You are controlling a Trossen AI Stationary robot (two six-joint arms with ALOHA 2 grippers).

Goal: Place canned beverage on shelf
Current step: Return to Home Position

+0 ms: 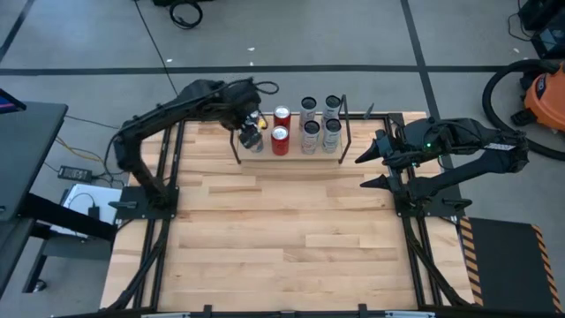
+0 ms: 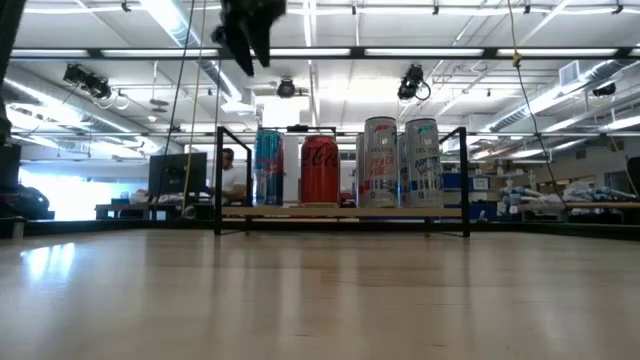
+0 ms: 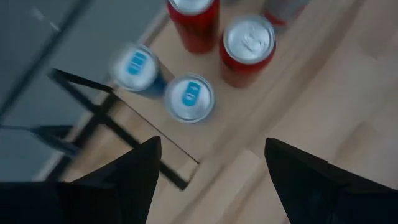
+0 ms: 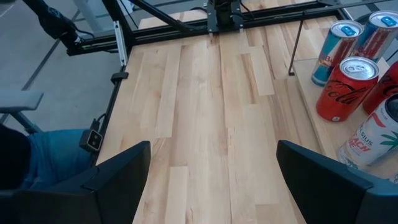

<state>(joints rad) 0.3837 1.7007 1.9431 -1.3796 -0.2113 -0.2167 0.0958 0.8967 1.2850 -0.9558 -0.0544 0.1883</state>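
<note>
- Left gripper [image 3: 211, 144]: hangs high above the shelf's left end, fingers [image 3: 134, 180] spread apart, nothing held between them, clear of every can.
- Blue soda can [image 3: 189, 98]: stands upright on the shelf [image 2: 340, 211], straight below that gripper, untouched. Second blue can [image 3: 137, 65] just beside it, forming the leftmost column.
- Red cans [image 1: 281, 140]: two, upright, in the next column to the right, just beside the blue pair. Coca-Cola script legible on the front one in the low view.
- Silver cans [image 2: 380, 162]: four, upright, filling two more columns toward the shelf's right end. Printed labels partly legible, "PEACH" on one.
- Shelf: light-wood plank with thin black rods [image 2: 219, 180] at its corners, set at the table's far edge, about mid-width. Carries eight cans in two rows.
- Right gripper [image 4: 213, 149]: held above the table [image 1: 291, 230] near the shelf's right end, apart from it, pointing across the boards. Fingers [image 4: 336, 180] wide apart, empty.
- Table: pale butcher-block planks, black arm mounts at both sides.
- Beyond the table: person [image 2: 232, 172] at a desk in the room behind, seen between the shelf's left rods. Orange vacuum cleaner [image 1: 540, 88] on the floor past the right arm.
</note>
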